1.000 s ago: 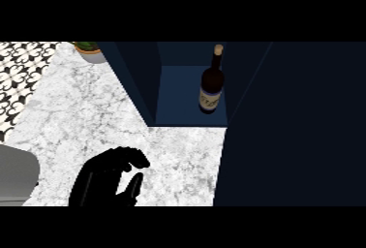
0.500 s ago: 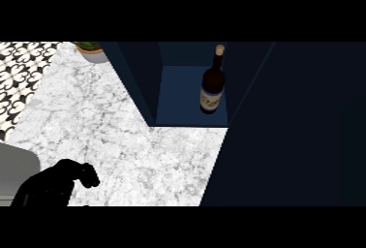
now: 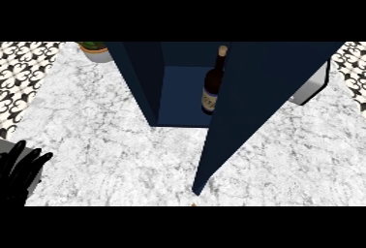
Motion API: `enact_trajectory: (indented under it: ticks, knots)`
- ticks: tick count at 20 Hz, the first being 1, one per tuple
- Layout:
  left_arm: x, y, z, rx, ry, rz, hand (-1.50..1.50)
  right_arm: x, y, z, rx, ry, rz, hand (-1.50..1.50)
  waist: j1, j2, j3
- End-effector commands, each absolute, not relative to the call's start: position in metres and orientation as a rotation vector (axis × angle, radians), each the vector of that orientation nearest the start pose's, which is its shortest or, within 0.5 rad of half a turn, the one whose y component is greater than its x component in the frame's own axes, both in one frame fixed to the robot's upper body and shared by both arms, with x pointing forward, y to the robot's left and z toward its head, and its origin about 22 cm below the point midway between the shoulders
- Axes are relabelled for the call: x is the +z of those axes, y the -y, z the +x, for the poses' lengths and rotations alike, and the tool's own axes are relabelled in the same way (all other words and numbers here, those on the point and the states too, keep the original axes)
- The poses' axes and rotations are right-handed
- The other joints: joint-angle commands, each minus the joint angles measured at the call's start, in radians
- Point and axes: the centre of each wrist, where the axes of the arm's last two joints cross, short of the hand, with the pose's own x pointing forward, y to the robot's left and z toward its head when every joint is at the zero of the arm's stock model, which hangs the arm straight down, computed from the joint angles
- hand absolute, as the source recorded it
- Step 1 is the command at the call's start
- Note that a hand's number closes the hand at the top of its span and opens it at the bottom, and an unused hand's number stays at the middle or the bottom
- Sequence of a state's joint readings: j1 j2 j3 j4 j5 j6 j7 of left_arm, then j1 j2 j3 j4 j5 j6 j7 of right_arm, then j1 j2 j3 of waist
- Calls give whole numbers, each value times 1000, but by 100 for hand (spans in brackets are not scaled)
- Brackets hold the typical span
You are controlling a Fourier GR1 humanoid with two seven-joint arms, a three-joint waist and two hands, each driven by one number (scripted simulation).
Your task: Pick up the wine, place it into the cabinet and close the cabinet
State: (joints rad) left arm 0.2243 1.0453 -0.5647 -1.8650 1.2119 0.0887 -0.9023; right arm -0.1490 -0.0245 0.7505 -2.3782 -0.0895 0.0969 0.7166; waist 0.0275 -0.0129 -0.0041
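The wine (image 3: 211,85) is standing upright inside the cabinet (image 3: 146,77), its door (image 3: 250,106) part open and awaiting closing, while the left hand (image 3: 18,169) is resting released at the worktop's (image 3: 107,145) edge.

Wine (image 3: 211,87) label seemingly illegible

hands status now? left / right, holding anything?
Left hand: open, fingers up at the view's lower left edge, holding nothing.
Right hand: not in view.
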Motion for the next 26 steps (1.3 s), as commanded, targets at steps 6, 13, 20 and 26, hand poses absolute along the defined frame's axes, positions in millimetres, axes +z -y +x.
enact_trajectory:
  ticks: [6, 13, 20, 26]
  knots:
    - [51, -369, 129, 209, 1843, -378, -150, 191, 53, 107, 813, 1716, 748, 150, 28, -6, -2]
    - [62, -388, 136, 174, 1883, -390, -150, 196, 36, 136, 638, 1843, 666, 150, 40, 9, -2]
    - [62, -414, 130, 182, 1880, -412, -150, 218, 15, 174, 546, 1897, 558, 150, 35, 13, 0]
    - [61, -419, 119, 173, 1877, -408, -150, 244, -3, 245, 511, 1872, 479, 150, 47, 19, 2]
